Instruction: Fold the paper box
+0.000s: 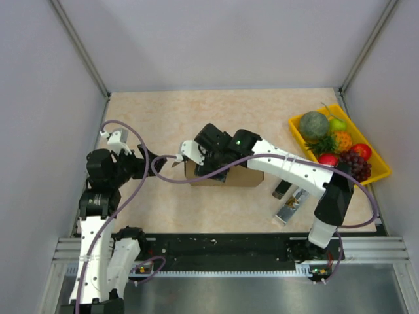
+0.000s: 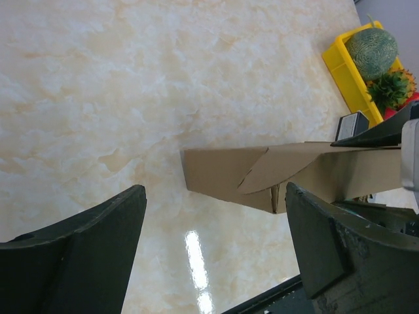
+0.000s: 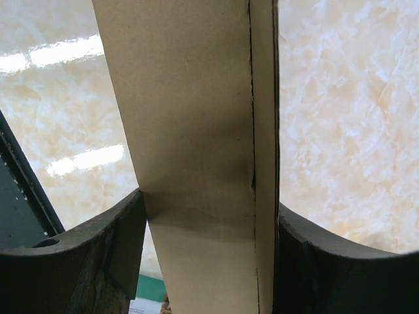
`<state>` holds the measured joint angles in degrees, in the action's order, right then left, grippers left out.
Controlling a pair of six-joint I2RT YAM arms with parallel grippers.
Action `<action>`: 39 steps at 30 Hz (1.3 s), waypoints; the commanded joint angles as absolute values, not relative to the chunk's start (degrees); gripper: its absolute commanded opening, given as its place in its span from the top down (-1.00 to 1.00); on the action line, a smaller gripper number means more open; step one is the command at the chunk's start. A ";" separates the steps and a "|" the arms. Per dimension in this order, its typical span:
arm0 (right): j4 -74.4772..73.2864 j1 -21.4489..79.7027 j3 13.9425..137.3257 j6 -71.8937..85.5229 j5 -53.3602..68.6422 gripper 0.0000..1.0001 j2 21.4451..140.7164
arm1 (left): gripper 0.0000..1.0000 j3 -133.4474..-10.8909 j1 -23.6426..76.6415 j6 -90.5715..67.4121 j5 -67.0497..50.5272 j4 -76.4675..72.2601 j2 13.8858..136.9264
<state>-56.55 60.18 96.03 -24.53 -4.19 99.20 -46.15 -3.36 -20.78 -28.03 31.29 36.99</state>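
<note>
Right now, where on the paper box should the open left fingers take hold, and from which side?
Grip the paper box at its free left end, coming from the left: that thin cardboard wall points toward the open left fingers, while the right fingers clamp it farther along.

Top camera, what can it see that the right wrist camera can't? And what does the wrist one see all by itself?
Only the top camera shows the yellow tray of fruit at the far right, and both whole arms. Only the right wrist camera shows, close up, the right gripper pinching a panel of the paper box between its fingers, with a thin crease line running down the cardboard. Both show the box and the marbled table.
</note>
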 commanded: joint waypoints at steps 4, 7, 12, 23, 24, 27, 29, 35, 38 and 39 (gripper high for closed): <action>-58.97 55.02 99.58 -24.78 5.53 -0.26 104.85 | -0.82 -45.53 -3.52 -19.42 -28.65 27.78 37.97; -58.89 53.88 100.98 -25.49 7.11 -0.40 105.91 | -0.82 -45.00 -3.52 -18.55 -29.09 26.81 38.67; -58.89 52.91 102.65 -26.10 7.21 -0.71 106.70 | -0.82 -45.44 -3.08 -17.14 -29.00 25.58 40.16; -58.89 51.77 104.68 -25.40 5.89 -0.93 106.79 | -0.84 -44.65 -2.99 -19.25 -34.27 22.68 42.54; -58.80 51.77 104.94 -25.23 6.06 -0.97 106.70 | -0.83 -44.82 -3.08 -19.42 -34.80 22.59 42.54; -58.71 51.59 106.08 -24.79 6.85 -0.98 105.74 | -0.84 -44.39 -2.81 -19.42 -36.91 21.36 42.36; -58.62 51.68 107.13 -24.26 6.94 -0.98 104.95 | -0.85 -43.86 -2.64 -19.77 -38.23 20.40 42.45; -57.48 51.42 108.28 -23.03 6.86 -0.98 103.36 | -0.83 -44.30 -0.89 -20.13 -40.25 18.81 43.15; -56.87 51.33 108.81 -22.50 8.08 -0.98 102.22 | -0.81 -45.26 1.83 -18.73 -38.86 19.16 42.89; -56.87 51.07 109.16 -22.33 8.78 -0.98 101.78 | -0.81 -45.35 2.54 -17.85 -37.63 19.86 42.80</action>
